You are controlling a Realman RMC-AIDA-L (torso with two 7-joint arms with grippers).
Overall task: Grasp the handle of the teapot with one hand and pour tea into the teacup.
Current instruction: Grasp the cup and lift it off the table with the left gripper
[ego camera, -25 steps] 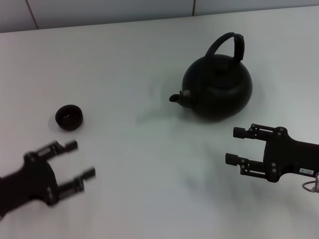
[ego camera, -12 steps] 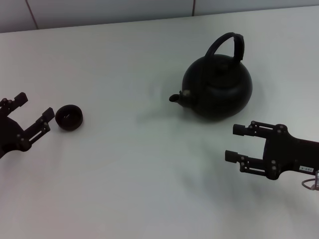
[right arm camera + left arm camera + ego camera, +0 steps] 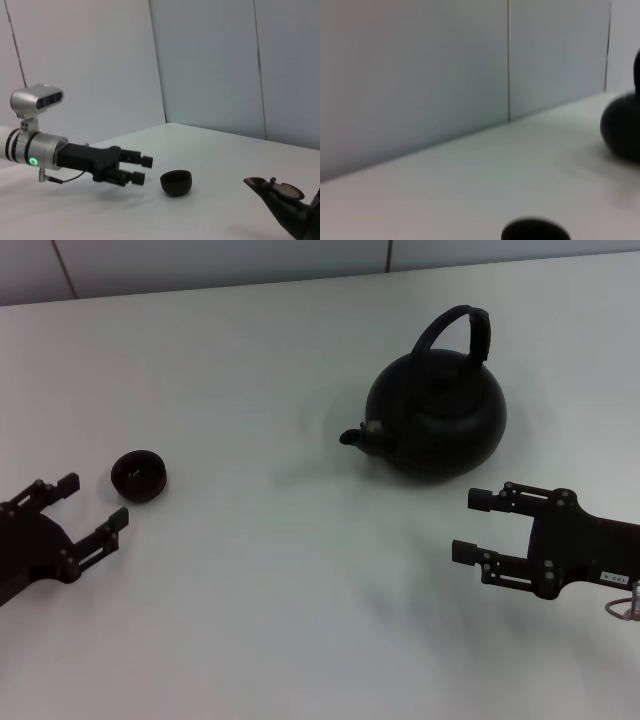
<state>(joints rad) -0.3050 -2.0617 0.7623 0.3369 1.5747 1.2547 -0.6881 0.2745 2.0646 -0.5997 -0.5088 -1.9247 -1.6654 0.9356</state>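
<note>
The left gripper has moved again in the last moments. One second ago it was lower in the head view, below the teacup, with its fingers pointing to the right. Half a second ago it had swung up to the left edge, level with the cup and very near to it. Now it has come back down a little and lies below and to the left of the cup, near it but not touching. Its two fingers are spread apart and they hold nothing. The right wrist view shows the same thing from the side: the left gripper sits just beside the teacup, with a small gap between them.

This back and forth movement seems to be a positioning of the left arm close to the cup, perhaps to steady it later. This is only a judgement. No grasp has begun.

The right gripper has almost not changed across the three head pictures. It waits below the teapot, near its lower right side, with fingers open and empty, pointing to the left.

The teapot stands upright on the white table, its short spout turned toward the cup, well apart from it. The handle rises free over the lid, and nothing touches it. So the first step, to take the handle, is not yet done, and the pouring is far ahead.
</note>
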